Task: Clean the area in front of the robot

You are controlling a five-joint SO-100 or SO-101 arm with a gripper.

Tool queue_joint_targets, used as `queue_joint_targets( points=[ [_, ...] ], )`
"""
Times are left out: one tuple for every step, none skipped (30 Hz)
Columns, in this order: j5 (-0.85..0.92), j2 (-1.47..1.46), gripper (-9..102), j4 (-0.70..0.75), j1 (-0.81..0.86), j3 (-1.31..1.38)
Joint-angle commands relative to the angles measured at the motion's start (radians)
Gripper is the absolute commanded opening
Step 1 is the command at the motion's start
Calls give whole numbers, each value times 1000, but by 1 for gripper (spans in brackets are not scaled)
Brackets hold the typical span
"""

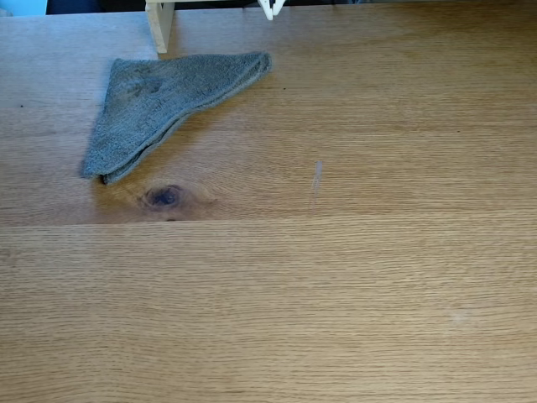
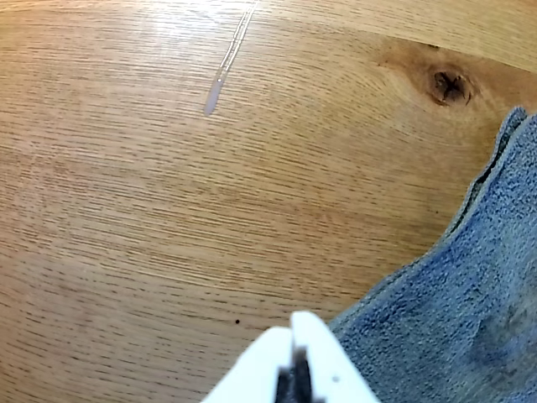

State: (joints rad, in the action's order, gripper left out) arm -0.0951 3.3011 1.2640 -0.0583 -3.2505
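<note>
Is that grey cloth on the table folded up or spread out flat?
Folded. The grey cloth lies as a triangle, and at its lower corner in the fixed view two layers show, one edge over the other.

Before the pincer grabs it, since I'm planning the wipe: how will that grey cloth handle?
The grey cloth lies folded and limp, so it will probably droop and unfold when lifted. Its terry nap suggests it is light and likely drags rather than slides on the tabletop.
</note>
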Motion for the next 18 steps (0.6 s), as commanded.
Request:
queue_joint_targets(
  points=[
    [34, -49, 0, -26, 37, -95],
    [35, -49, 0, -26, 38, -95],
    [35, -48, 0, -26, 40, -95],
    [35, -48, 0, -26, 40, -95],
    [35, -48, 0, -26, 41, -95],
    [35, -48, 0, -26, 41, -95],
    [35, -48, 0, -26, 41, -95],
    [35, -48, 0, -26, 43, -95],
    [35, -46, 0, -26, 44, -95],
    [35, -46, 0, -25, 44, -95],
    [35, -46, 0, -25, 46, -95],
    [35, -46, 0, -25, 46, -95],
    [35, -46, 0, -25, 48, -95],
    [35, -51, 0, -26, 48, -95],
    [35, -55, 0, -31, 44, -95],
    [35, -58, 0, -32, 41, -95],
    [44, -55, 0, -32, 41, -95],
    [60, -54, 0, -32, 23, -95]
  ],
)
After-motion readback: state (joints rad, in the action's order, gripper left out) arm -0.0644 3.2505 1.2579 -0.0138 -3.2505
